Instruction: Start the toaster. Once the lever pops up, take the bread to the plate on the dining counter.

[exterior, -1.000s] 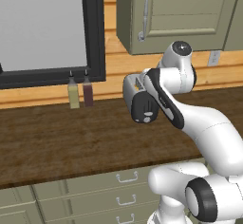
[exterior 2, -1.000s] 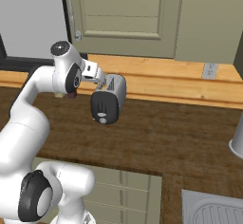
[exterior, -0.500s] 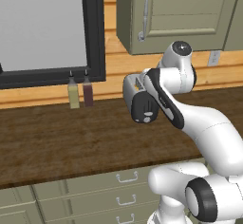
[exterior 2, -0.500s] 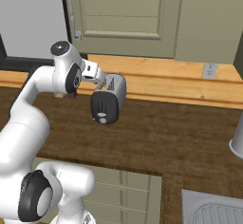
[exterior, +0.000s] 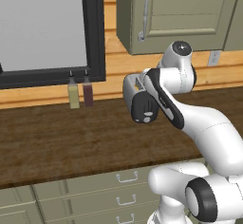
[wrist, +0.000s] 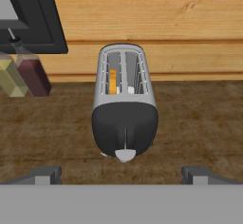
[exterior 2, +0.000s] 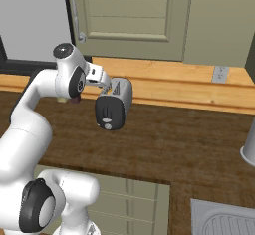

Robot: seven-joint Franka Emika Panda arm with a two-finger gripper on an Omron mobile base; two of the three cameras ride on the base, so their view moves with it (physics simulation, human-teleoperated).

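The toaster (wrist: 124, 105), a small rounded silver-grey two-slot appliance with a black end panel, is sitting straight ahead of the gripper (wrist: 121, 174) in the hand view, centred between the two dark fingertips (wrist: 45, 174) and apart from them. The jaws are standing wide open, gripping nothing. The black end panel is facing the hand, with a pale tab, apparently the lever (wrist: 125, 154), showing at its lower edge. Something orange-tan, probably the bread (wrist: 113, 81), is sitting down in the left slot as the hand sees it. The toaster is standing on the dark brown wood-grain worktop (wrist: 199, 123), its far end near the pale wooden plank wall (wrist: 180, 23). To its left in the hand view, a dark red bottle (wrist: 32, 76) and a yellowish bottle (wrist: 9, 78) are standing side by side beneath a black window frame (wrist: 40, 16). In the right base view the white arm is reaching toward the toaster (exterior 2: 113, 104) from the left, the hand just beside it.
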